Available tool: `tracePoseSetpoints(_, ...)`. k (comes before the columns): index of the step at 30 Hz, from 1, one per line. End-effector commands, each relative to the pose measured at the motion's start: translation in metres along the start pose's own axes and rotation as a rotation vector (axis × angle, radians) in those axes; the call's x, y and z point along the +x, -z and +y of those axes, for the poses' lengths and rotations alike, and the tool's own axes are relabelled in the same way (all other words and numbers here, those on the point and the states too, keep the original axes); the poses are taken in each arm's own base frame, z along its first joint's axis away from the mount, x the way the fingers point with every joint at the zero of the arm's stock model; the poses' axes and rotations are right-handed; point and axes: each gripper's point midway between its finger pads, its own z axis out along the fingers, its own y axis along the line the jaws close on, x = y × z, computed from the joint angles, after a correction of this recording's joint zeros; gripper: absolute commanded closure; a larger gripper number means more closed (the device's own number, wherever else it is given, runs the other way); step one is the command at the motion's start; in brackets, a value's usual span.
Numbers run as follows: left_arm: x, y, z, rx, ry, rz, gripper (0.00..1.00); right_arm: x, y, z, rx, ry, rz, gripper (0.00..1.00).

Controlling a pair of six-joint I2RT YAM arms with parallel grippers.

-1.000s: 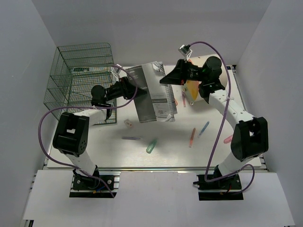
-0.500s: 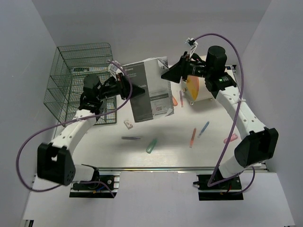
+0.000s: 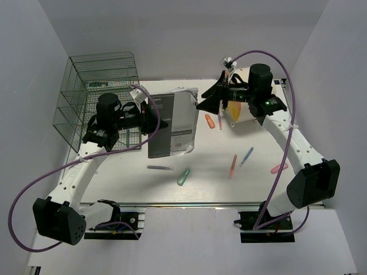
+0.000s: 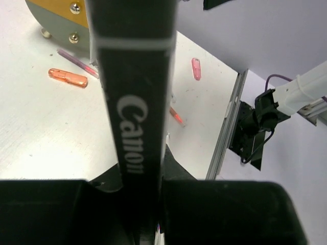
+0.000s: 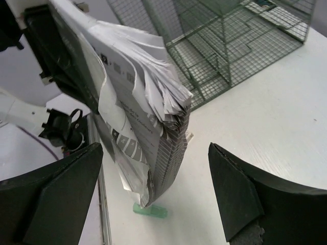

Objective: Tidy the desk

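A thick grey Canon booklet point(image 3: 172, 123) hangs above the white desk point(image 3: 218, 189) at centre left. My left gripper point(image 3: 150, 117) is shut on its black spine point(image 4: 135, 102), the fingers clamping it from both sides point(image 4: 143, 196). My right gripper point(image 3: 207, 98) stands open just right of the booklet's far edge, apart from it. In the right wrist view the fanned pages point(image 5: 138, 117) droop between the two wide-spread fingers point(image 5: 56, 194), touching neither.
A green wire rack point(image 3: 97, 91) stands at back left. A cream cylinder with an orange face point(image 3: 238, 106) sits at back right. Scattered on the desk: orange cap point(image 3: 210, 121), orange pen point(image 3: 232, 166), blue pen point(image 3: 247, 155), pink piece point(image 3: 279, 168), green piece point(image 3: 183, 176), purple pen point(image 3: 159, 168).
The right gripper has opened and let go of the booklet. The left gripper has shut on the spine and drawn the booklet left and nearer, turning it more upright.
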Motion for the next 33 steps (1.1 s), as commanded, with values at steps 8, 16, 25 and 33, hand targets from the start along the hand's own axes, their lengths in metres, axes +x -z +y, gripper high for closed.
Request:
tracePoseSetpoints(8, -0.037, 0.014, -0.037, 0.104, -0.291, -0.071, 1.0, 0.014, -0.002, 0.039, -0.233, 0.297, -0.042, 0.11)
tracePoseSetpoints(16, -0.043, 0.018, -0.055, 0.184, -0.3, -0.11, 1.0, 0.022, -0.023, 0.038, -0.232, 0.385, -0.037, 0.11)
tracePoseSetpoints(25, -0.04, 0.017, -0.058, 0.188, -0.277, -0.111, 1.0, 0.015, -0.035, 0.051, -0.332, 0.4, -0.047, 0.21)
tracePoseSetpoints(33, -0.036, 0.014, -0.043, 0.116, -0.266, -0.105, 1.0, 0.011, -0.026, 0.078, -0.472, 0.415, -0.07, 0.84)
